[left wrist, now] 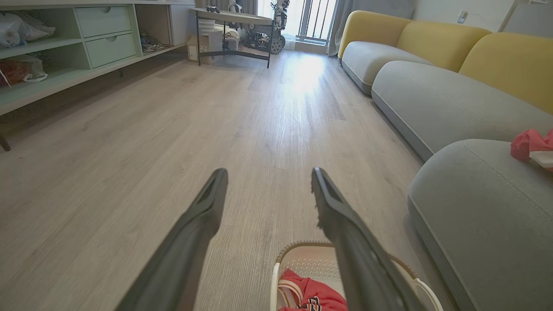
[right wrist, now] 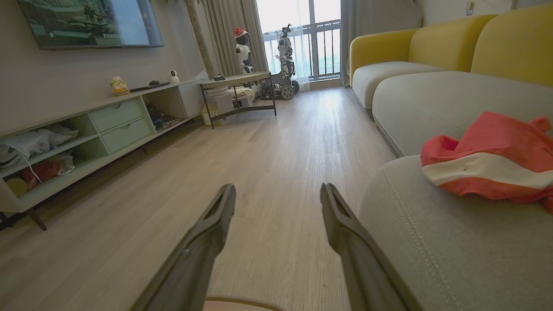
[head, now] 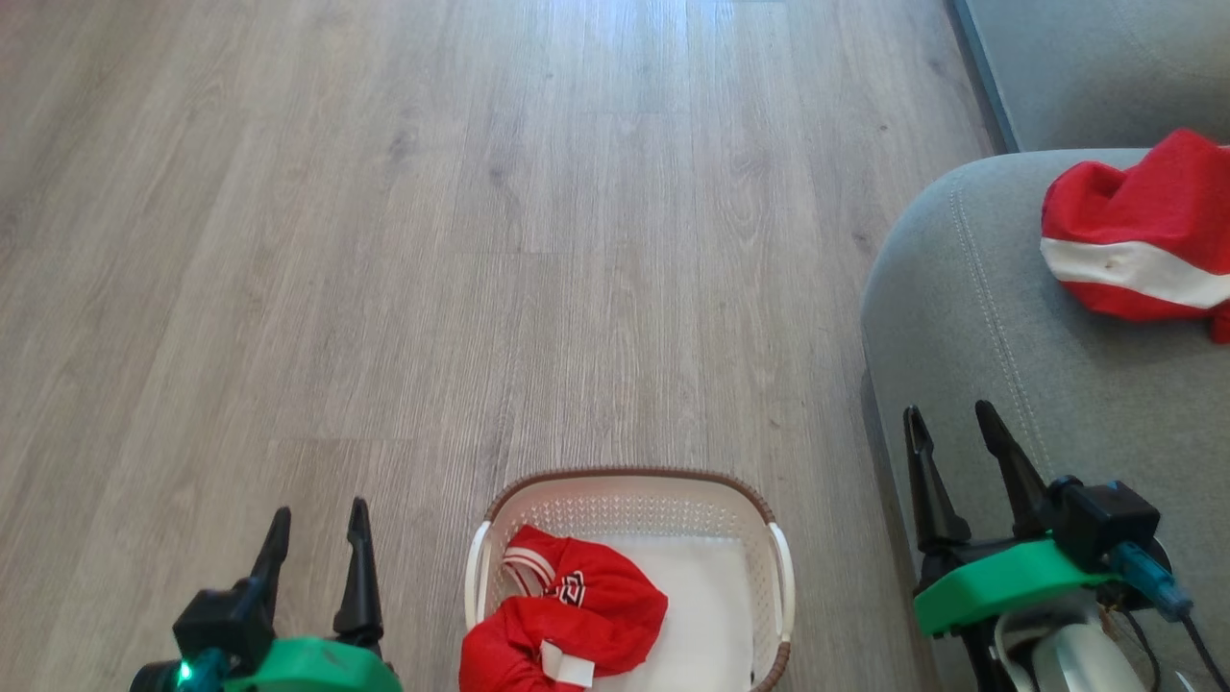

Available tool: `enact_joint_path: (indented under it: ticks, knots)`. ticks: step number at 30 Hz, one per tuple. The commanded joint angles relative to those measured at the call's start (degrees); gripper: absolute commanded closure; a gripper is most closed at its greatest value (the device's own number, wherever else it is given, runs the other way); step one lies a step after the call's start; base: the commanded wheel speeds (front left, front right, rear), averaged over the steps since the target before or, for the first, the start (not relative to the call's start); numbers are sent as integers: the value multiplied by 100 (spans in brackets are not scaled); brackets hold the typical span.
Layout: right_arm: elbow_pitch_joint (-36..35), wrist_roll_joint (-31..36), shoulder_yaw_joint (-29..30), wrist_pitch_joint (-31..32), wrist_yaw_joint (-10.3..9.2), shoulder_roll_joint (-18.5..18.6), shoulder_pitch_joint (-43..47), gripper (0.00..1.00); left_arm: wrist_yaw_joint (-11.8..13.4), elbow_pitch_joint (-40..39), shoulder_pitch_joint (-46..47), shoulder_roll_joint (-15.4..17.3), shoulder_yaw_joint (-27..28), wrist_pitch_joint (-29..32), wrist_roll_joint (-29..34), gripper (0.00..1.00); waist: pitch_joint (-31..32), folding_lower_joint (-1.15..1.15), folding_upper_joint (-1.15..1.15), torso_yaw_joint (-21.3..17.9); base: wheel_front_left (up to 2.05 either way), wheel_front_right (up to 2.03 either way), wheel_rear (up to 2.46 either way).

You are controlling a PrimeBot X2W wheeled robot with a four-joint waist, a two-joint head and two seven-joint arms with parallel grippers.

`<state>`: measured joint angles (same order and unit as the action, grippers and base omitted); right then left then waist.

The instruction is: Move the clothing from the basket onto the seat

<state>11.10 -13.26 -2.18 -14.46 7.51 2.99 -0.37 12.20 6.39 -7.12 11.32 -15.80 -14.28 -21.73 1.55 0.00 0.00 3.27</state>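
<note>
Looks about halfway done. Shows a first red garment point(head: 1134, 221) already lying on the seat point(head: 961, 317) at 2 o'clock in the head view, and a second red garment point(head: 577, 605) bunched in the basket point(head: 629, 474) at 6 o'clock, against its left wall. Grips nothing: left claw point(head: 319, 509) at 7 o'clock and right claw point(head: 948, 411) at 4 o'clock, both spread wide and empty, well apart from the cloth. Calls next, probably, for lowering a claw into the basket, pinching a raised fold and carrying it toward 3 o'clock.

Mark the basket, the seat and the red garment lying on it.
basket point(head: 629, 472): head view, brown far rim.
seat point(head: 1105, 384): head view, bare grey fabric beside the stitching.
red garment point(head: 1143, 202): head view, its red upper fold.
</note>
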Motion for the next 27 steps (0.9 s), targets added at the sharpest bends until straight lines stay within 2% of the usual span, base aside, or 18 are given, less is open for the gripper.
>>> enact_joint_path:
  ticks: [1, 18, 27]
  knots:
    - [-187, -42, -144, -53, -2, -11, -155, 0, -40, -114, 249, -8, 275, -72, 67, 0, -3, 0, 0, -1, 0, 0, 0]
    - [-179, -53, -60, -53, -2, -11, -171, 0, -259, 19, 291, -150, 473, -72, 254, 0, -44, 0, 0, 7, 0, 0, 0]
    - [-222, 54, 92, -53, -2, -11, -194, 0, -439, 338, 463, -189, 229, -57, 382, 0, -129, 0, 0, -25, 0, 0, 0]
